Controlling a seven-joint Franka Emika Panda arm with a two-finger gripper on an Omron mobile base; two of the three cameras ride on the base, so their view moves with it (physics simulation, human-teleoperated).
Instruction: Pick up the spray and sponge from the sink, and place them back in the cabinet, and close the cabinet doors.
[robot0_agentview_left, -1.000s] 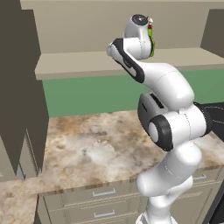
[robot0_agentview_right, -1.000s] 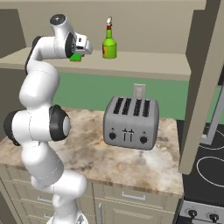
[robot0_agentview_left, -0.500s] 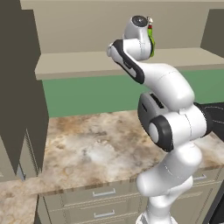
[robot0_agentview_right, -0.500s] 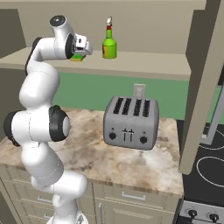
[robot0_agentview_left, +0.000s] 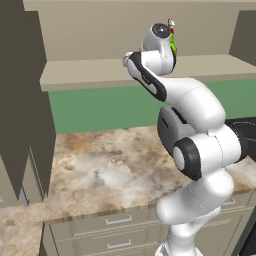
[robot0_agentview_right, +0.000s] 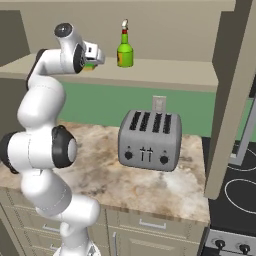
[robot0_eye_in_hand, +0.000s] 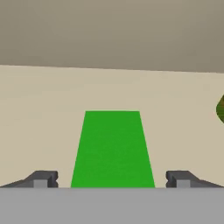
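- Hand view gives us one sponge (robot0_eye_in_hand: 112, 148), seen as a flat green top lying on the beige shelf of the cabinet (robot0_eye_in_hand: 39, 109).
- We count two dark fingertips (robot0_eye_in_hand: 43, 179), one at each side of the sponge, spread wide with a gap between each tip and the sponge's edges; nothing is pinched.
- The gripper (robot0_eye_in_hand: 112, 180) sits centred on the sponge, which lies between the tips and extends away from them along the shelf.
- At the right edge of this view we see part of one green-and-orange rounded object; we cannot tell what it is from here.
- From the right base view we count one spray (robot0_agentview_right: 125, 47) standing upright on the shelf, just beside the gripper (robot0_agentview_right: 94, 56), and apart from it.
- Below, on the marbled counter (robot0_agentview_right: 150, 185), stands one grey toaster (robot0_agentview_right: 149, 141) with four slots.
- From the left base view we see one arm reaching up to the shelf, the spray's green neck (robot0_agentview_left: 173, 46) peeking past the wrist.
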